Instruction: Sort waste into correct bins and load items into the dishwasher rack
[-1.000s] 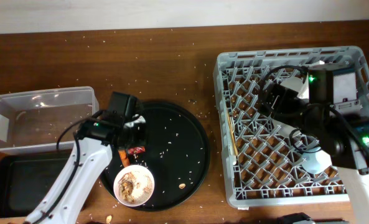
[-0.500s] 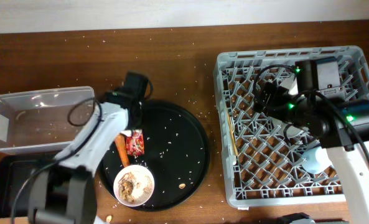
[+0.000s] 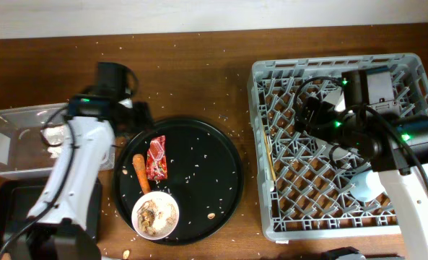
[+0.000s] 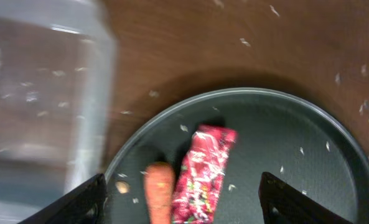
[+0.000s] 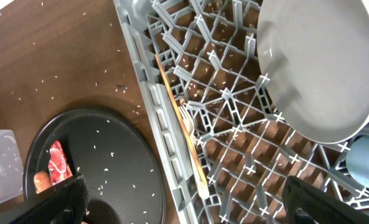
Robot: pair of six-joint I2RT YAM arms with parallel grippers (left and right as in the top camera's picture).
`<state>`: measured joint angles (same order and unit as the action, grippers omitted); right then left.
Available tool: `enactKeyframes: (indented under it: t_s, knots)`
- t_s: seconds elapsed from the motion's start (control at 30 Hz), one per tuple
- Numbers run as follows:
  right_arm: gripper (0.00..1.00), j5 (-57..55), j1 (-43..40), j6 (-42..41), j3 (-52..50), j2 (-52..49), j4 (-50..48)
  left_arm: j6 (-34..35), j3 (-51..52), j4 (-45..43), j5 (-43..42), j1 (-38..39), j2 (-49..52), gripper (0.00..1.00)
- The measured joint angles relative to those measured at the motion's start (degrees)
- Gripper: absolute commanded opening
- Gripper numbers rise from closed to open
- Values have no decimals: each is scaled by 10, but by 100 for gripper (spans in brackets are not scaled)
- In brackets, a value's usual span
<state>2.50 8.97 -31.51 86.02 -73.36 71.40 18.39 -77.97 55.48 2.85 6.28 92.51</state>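
My left gripper (image 3: 130,119) (image 4: 183,180) is open and empty, at the back left rim of the round black tray (image 3: 206,144), beside the clear tub (image 3: 26,115). A crumpled white napkin (image 3: 53,135) lies in the tub. The red wrapper (image 3: 156,157) (image 4: 206,165) and the carrot (image 3: 140,173) (image 4: 160,196) lie side by side on the tray. A white bowl (image 3: 156,215) of brownish scraps stands at its front. My right gripper (image 3: 311,115) (image 5: 184,190) is open and empty over the dishwasher rack (image 3: 260,144). The rack holds the plate (image 5: 321,62), the blue cup (image 3: 365,186) and the chopstick (image 3: 271,162) (image 5: 178,118).
The shallow black rectangular tray (image 3: 11,209) lies in front of the clear tub at the left edge. Rice grains are scattered over the wooden table (image 3: 199,72) and the round tray. The right arm hides much of the rack's middle.
My left gripper has swung from over the wrapper and carrot back and left toward the tub. The napkin now lies in the tub. The right arm shifted slightly at first, then stayed still.
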Motion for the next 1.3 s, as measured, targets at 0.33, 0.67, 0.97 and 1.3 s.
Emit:
enactKeyframes:
  t_s: [0.33, 0.67, 0.97, 1.3]
  knots:
    - [98, 0, 0, 0, 0, 0, 11, 24, 115, -96, 50, 101, 153, 1]
    - [98, 0, 0, 0, 0, 0, 14, 22, -27, 65, 56, 95, 79, 1]
    - [98, 0, 0, 0, 0, 0, 14, 19, -69, 40, 48, -168, 20, 69]
    - [98, 0, 0, 0, 0, 0, 15, 57, 126, 32, 35, 50, 17, 52]
